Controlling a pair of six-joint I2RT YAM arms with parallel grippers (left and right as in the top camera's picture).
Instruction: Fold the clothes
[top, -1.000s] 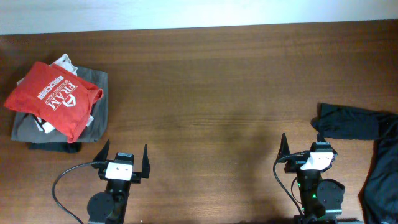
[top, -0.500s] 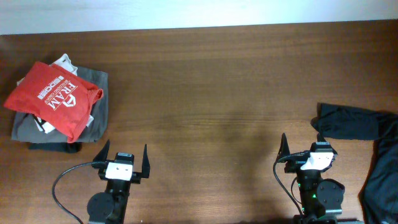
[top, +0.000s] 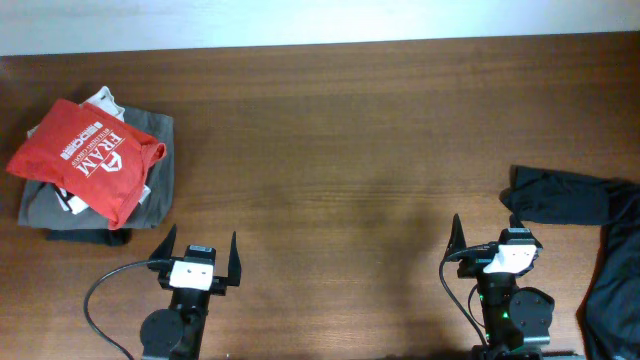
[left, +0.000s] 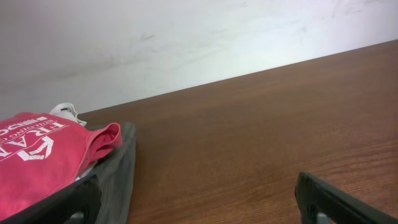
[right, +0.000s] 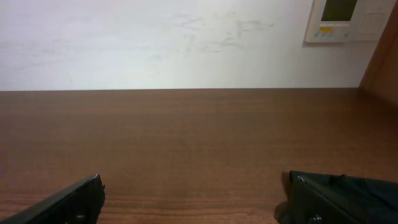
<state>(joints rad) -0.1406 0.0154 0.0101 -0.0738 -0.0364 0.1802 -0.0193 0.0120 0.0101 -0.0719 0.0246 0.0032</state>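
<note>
- Left pincer (top: 203, 238) and right pincer (top: 490, 240) both gape wide, empty.
- Send the left to the red T-shirt (top: 85, 160); pinch its edge alone, sparing the grey garment (top: 160, 185) beneath.

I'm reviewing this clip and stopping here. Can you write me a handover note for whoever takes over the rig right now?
Left gripper: open, empty, parked at the near edge of the table.
Right gripper: open, empty, parked at the near edge, close to a dark cloth on the right.
Red T-shirt: far left, lying rumpled on top of a pile, over a white shirt and a grey garment. Neither gripper is touching it.
Done: nothing visible; the T-shirt is not laid out or neatly folded.
Left: lift the T-shirt off the pile, spread it on the bare middle of the table and fold it. The left arm looks nearer.
</note>
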